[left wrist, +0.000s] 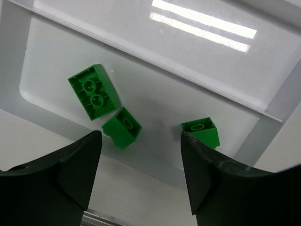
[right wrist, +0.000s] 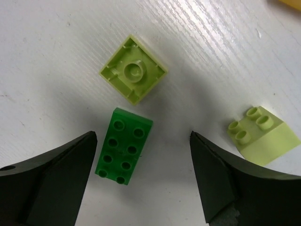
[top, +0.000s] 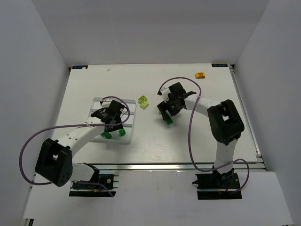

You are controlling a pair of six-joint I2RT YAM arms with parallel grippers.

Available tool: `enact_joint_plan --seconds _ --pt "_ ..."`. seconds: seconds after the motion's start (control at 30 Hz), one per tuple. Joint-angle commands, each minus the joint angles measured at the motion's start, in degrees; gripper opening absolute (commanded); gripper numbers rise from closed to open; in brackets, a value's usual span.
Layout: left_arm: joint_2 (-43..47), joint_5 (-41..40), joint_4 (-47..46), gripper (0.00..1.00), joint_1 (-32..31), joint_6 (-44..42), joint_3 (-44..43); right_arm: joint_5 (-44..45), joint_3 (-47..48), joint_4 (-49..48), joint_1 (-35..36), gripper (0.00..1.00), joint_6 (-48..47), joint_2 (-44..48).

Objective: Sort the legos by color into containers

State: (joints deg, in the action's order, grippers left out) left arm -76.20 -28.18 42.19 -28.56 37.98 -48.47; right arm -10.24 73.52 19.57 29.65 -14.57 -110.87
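Note:
My left gripper [top: 113, 123] hangs open and empty over the white tray [top: 97, 100]. In the left wrist view the gripper [left wrist: 141, 136] is above one tray [left wrist: 141, 52] compartment holding three dark green legos [left wrist: 94, 92] [left wrist: 122, 127] [left wrist: 201, 132]. My right gripper [top: 168, 113] is open and empty over the table. In the right wrist view the gripper [right wrist: 143, 136] is just above a dark green 2x4 lego [right wrist: 123, 146], which lies nearer its left finger. Two lime legos [right wrist: 133, 75] [right wrist: 262, 134] lie beyond it, mostly hidden in the top view [top: 143, 102].
A yellow-orange piece [top: 201, 75] lies alone at the far right of the table. White walls stand on the left, right and back. The purple cables loop beside both arms.

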Motion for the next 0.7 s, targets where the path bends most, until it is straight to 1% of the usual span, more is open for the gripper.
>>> enact_joint_plan --seconds 0.0,0.07,0.1,0.17,0.2,0.23,0.27,0.37,0.4,0.47,0.5,0.53,0.57,0.6,0.67 --pt "4.2 0.3 0.7 0.78 0.9 -1.0 -3.6 0.0 1.7 -0.1 1.0 0.83 0.9 -1.3" --pt "6.1 0.8 1.6 0.78 1.4 -0.5 -4.9 0.9 0.8 -0.1 1.5 0.77 0.9 -1.4" --pt "8.7 1.1 2.1 0.77 1.4 0.2 -6.2 2.1 0.4 -0.1 1.6 0.71 0.8 -1.1" --pt "11.5 1.5 2.5 0.77 1.4 1.3 -7.3 3.6 -1.6 0.0 2.3 0.64 0.0 -0.6" --pt "13.3 1.5 2.8 0.77 1.4 2.8 -7.6 5.7 -2.3 -0.1 2.4 0.58 -0.3 0.2" --pt "16.2 1.5 3.3 0.77 1.4 3.3 -8.1 6.6 -3.0 -0.1 2.8 0.54 -1.0 0.6" --pt "17.7 1.2 3.5 0.76 1.4 4.6 -8.2 8.0 -4.5 -0.3 3.2 0.44 -1.1 1.2" --pt "22.9 1.6 4.4 0.75 1.4 6.5 -7.9 8.5 -6.6 -0.1 3.5 0.32 -1.9 1.8" --pt "23.9 1.6 5.2 0.75 1.4 7.7 -7.8 7.9 -7.0 -0.1 3.5 0.22 -2.3 2.8" --pt "26.5 2.1 6.1 0.75 1.4 9.0 -7.0 5.2 -6.9 -0.1 3.9 0.15 -4.1 4.2" --pt "27.3 2.4 6.8 0.75 1.4 10.3 -6.7 0.7 -6.5 0.0 4.2 0.09 -5.0 6.1" --pt "28.2 2.6 7.0 0.76 1.4 11.1 -6.4 -1.7 -5.8 0.4 4.5 0.07 -6.3 7.3" --pt "29.9 2.8 7.4 0.76 1.4 11.8 -5.9 -4.7 -5.2 0.2 5.0 0.07 -7.8 8.4" --pt "30.8 3.0 7.7 0.76 1.4 13.3 -5.8 -11.8 -3.4 0.2 5.9 0.07 -11.2 10.4" --pt "32.6 2.9 7.8 0.75 1.4 14.6 -5.7 -17.9 -0.8 0.5 6.8 0.07 -13.8 11.5"
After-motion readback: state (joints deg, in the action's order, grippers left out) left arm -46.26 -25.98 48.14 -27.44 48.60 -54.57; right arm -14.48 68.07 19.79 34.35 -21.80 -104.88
